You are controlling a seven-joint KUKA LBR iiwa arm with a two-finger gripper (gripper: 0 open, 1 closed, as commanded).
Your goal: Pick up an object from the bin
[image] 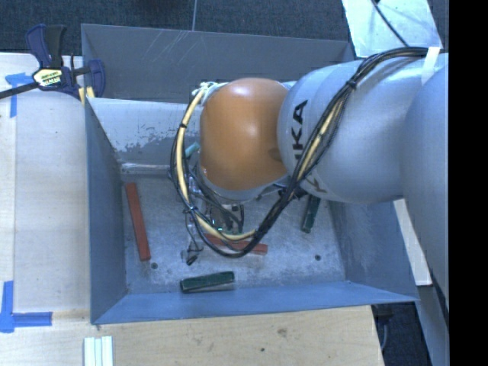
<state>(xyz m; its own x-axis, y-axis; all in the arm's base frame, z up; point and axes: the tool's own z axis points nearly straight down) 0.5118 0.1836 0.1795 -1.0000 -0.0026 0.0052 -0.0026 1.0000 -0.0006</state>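
The arm reaches in from the right and hangs low over the middle of the grey bin. Its rounded orange cover and a loop of cables lie over the tool, so whether the tool is wide or narrow cannot be told, nor whether anything is in it. The nearest thing is a short orange piece, lying flat on the bin floor just right of the tool and half covered by the cable loop. A long red-orange stick lies well apart by the left wall, running front to back. A dark green bar lies crosswise near the front wall, in the open. Another dark green piece lies on the right, its upper end under the arm.
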